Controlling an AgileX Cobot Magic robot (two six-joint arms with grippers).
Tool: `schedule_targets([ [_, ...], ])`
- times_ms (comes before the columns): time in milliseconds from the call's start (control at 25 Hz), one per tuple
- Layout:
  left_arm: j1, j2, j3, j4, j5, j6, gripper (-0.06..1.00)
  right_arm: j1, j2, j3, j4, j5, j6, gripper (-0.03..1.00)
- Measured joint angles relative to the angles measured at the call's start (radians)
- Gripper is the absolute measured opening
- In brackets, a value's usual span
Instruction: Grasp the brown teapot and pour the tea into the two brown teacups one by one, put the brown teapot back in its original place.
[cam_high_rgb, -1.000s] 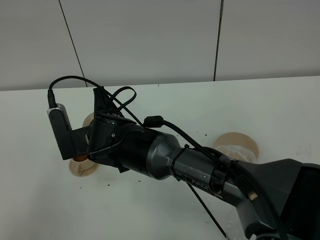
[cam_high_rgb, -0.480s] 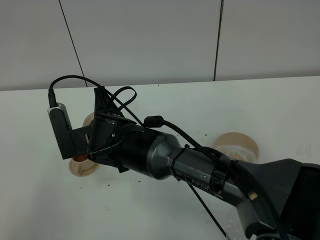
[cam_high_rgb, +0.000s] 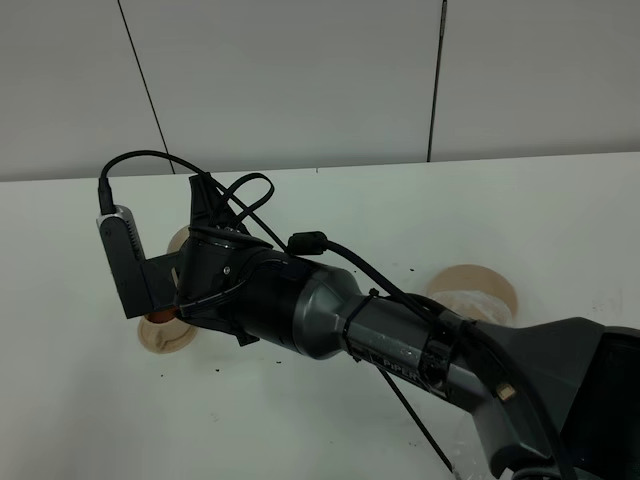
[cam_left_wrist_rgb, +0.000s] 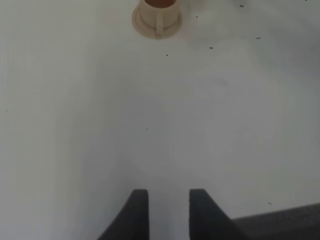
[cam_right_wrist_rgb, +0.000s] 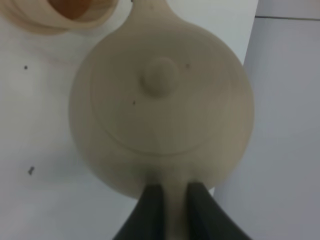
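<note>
1. The right pincer (cam_right_wrist_rgb: 174, 210) is clamped on the loop handle of the teapot (cam_right_wrist_rgb: 160, 100), which hangs in the air and not on its plate (cam_high_rgb: 478, 290). The plate lies bare, well apart from the teapot.
2. A teacup (cam_right_wrist_rgb: 75, 7) with tea in it sits just beyond the teapot's spout (cam_right_wrist_rgb: 145, 6), a little to one side of the spout's line.
3. The left pincer (cam_left_wrist_rgb: 168, 215) has its fingers apart with nothing between them, over bare table (cam_left_wrist_rgb: 150, 125), away from the teapot.
4. Risk: with the spout off the cup's centre, a tilt could send tea onto the saucer or table.
5. Risk: this cup already holds tea, so pouring more could overflow it.
6. Risk: the grip is narrow and only on the handle, so the heavy teapot may swing or slip. A steep tilt could drop the lid (cam_right_wrist_rgb: 160, 76).
7. Risk: the low right arm (cam_high_rgb: 320, 310) could knock a cup on the way to the plate.
8. The high camera alone shows the plate, but the arm hides most of the teapot. Only the right wrist camera shows the grip and spout. The left wrist camera shows a cup (cam_left_wrist_rgb: 157, 12) but no teapot.
</note>
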Motion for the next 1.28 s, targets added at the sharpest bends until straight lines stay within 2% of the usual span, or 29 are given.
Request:
schedule_targets([
  [1280,0.0,0.0,0.0,0.0,0.0,0.0,0.27,0.003,0.0,0.0,-0.015,0.008,0.03,0.1],
])
